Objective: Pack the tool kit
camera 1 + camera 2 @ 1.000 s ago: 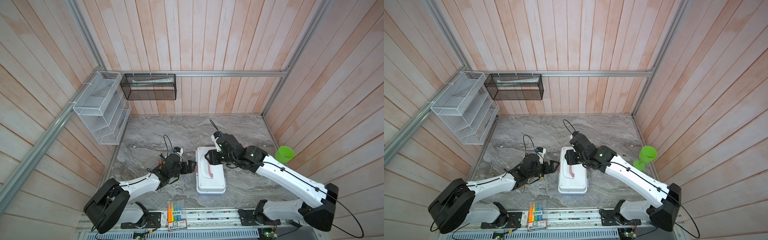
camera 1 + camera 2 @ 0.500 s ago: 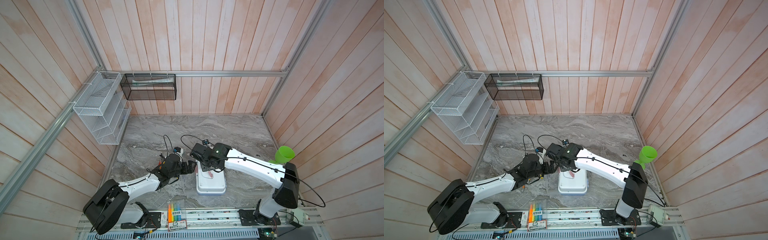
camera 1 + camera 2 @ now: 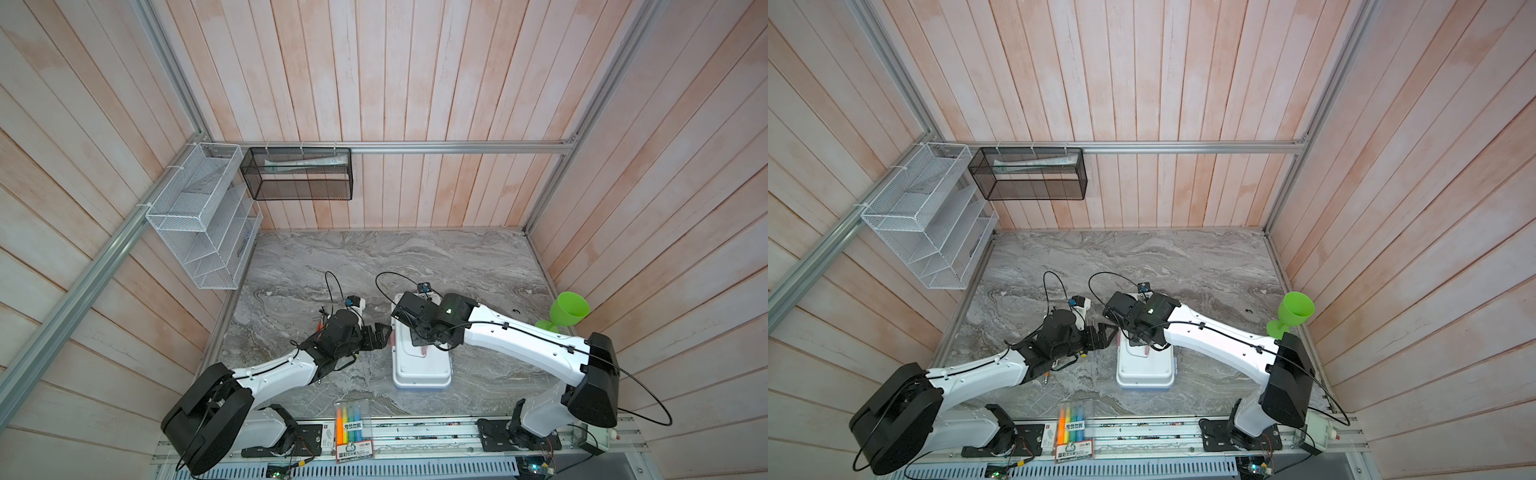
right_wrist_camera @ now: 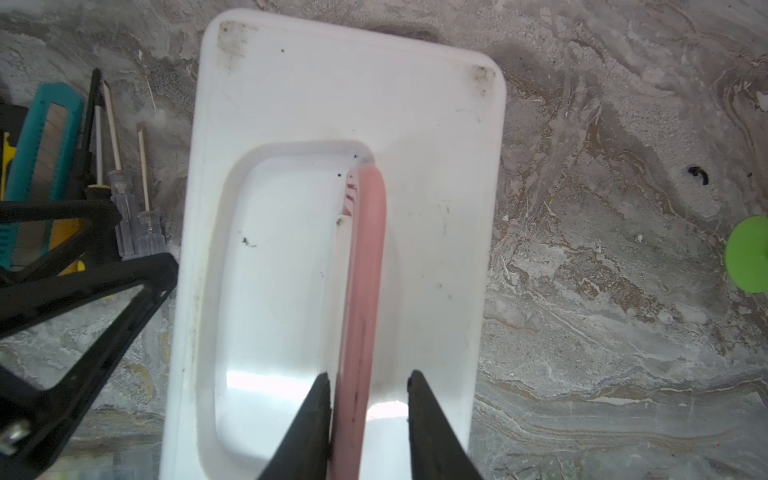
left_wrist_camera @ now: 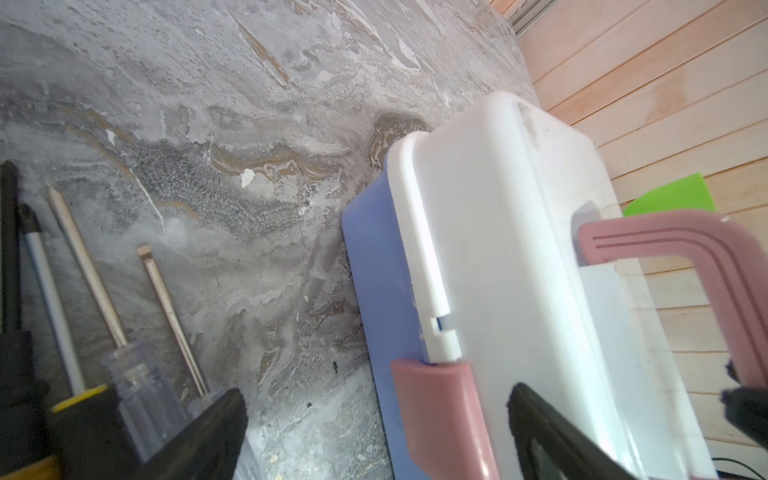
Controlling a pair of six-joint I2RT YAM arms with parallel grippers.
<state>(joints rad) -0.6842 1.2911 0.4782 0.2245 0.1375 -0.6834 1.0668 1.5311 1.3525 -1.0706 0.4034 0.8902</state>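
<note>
Jaws apart astride the stiff pink handle of the tool kit case, the right gripper frames the likeliest hold on smooth, light-looking plastic; the left gripper gapes alongside

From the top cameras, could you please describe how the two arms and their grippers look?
The left arm and right arm have glossy white shells and black joint housings. Thin black cables run clipped along each and loop above the wrists. The left gripper and right gripper are black, with tapering triangular fingers.
</note>
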